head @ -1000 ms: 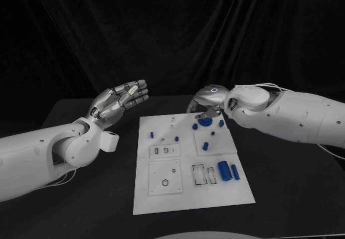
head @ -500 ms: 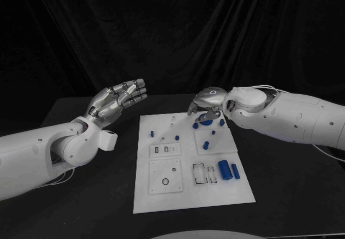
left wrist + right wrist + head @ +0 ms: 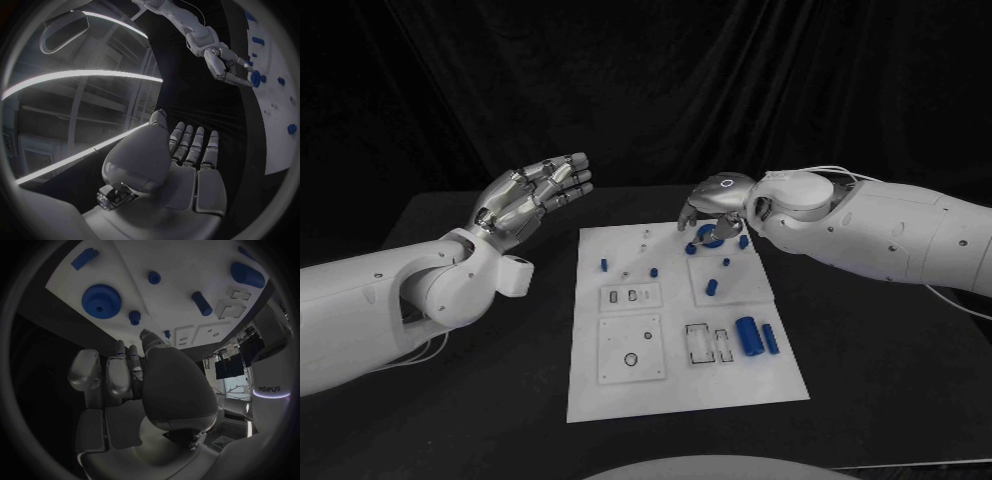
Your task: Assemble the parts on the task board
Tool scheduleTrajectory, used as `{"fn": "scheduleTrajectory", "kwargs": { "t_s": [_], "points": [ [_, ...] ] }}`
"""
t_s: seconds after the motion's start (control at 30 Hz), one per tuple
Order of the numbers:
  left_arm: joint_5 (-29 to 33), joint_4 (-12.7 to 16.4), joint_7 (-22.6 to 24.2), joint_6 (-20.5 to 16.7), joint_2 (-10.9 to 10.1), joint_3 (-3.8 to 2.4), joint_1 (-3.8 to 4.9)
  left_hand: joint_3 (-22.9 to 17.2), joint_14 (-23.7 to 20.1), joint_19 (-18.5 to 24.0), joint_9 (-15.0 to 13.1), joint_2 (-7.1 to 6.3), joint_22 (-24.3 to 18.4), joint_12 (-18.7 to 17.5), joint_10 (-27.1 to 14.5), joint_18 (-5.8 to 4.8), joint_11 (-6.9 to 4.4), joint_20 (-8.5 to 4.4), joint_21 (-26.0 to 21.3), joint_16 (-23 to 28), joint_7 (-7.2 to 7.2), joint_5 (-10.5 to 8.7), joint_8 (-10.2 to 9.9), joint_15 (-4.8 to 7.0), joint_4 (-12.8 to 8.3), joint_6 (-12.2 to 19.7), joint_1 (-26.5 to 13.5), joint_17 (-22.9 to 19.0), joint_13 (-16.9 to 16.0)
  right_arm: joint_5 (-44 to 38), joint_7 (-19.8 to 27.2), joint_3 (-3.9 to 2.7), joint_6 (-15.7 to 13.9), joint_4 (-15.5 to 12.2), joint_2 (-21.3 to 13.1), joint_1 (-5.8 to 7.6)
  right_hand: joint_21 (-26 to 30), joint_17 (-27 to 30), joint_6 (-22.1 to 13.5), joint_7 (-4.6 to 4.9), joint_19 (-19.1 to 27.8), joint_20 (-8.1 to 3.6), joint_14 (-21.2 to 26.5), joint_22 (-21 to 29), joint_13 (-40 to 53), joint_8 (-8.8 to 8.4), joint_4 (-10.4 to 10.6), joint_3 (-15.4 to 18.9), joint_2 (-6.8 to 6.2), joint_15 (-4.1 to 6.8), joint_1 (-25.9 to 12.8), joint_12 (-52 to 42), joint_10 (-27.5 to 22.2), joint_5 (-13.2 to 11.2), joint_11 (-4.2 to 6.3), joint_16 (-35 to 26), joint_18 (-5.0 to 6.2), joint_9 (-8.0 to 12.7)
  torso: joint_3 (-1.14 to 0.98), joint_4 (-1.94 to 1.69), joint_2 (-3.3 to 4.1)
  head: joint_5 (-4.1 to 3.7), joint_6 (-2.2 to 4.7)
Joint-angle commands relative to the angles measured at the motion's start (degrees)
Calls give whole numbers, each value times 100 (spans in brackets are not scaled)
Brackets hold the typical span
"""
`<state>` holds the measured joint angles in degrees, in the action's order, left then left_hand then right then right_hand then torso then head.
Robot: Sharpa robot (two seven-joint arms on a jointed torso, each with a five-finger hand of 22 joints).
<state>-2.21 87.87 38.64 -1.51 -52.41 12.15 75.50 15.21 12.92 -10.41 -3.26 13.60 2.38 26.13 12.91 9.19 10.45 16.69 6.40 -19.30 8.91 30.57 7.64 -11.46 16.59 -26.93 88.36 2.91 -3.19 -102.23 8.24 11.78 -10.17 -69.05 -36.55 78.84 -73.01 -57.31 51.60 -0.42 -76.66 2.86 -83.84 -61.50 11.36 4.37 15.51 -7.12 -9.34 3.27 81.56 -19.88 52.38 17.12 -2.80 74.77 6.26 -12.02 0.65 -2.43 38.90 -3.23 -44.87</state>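
On black table (image 3: pixel 473 380), white task board (image 3: pixel 661 390)

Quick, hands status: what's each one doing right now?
Left hand: open, raised off the table, holding nothing.
Right hand: over the blue gear at the task board's far edge; grip cannot be told.

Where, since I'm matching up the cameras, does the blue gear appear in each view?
Head view: the blue gear lies at the task board's far edge, under the right robot hand.
Left wrist view: the gear is at that hand's fingertips.
Right wrist view: the gear is on the board beyond the fingers.
Shared landmark: the white task board.
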Motion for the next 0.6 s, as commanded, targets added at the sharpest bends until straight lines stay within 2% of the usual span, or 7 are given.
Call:
{"fn": "scheduleTrajectory", "kwargs": {
  "t_s": [0.03,0.33,0.6],
  "points": [
    [0,-2,722,83,17,-6,18,-41,50,-51,-7,-5,10,27,21,-67,-11,16,45,-34,-4,31,29,2,-14,-49,57,7,-11,-57,28,-3,148,29,12,-42,26,0,-22,-13,43,18,43,3,36,1,4,-25,1,-10,-33,-56,-59,60,3,-27,4,-18,3,-6,-12,-18,-26],
    [0,-19,715,102,17,-6,18,-45,53,-58,-7,-4,11,26,21,-68,-11,16,49,-37,-5,36,32,0,-15,-56,63,7,-10,-57,57,-3,188,174,77,-177,61,34,-30,-15,60,20,61,18,175,5,-50,-83,-4,-12,-3,-175,-176,238,2,-49,12,-72,6,-9,-22,0,-62],
    [0,-46,691,133,34,-6,17,-60,59,-67,-8,-8,12,29,23,-74,-15,17,55,-43,1,59,36,-6,-21,-68,86,7,-10,-57,138,-3,-18,272,135,-232,82,10,0,1,59,25,66,-9,348,25,-135,-223,-6,-16,58,-326,-288,603,-5,-43,11,-155,9,-5,-32,8,-91]
  ]
}}
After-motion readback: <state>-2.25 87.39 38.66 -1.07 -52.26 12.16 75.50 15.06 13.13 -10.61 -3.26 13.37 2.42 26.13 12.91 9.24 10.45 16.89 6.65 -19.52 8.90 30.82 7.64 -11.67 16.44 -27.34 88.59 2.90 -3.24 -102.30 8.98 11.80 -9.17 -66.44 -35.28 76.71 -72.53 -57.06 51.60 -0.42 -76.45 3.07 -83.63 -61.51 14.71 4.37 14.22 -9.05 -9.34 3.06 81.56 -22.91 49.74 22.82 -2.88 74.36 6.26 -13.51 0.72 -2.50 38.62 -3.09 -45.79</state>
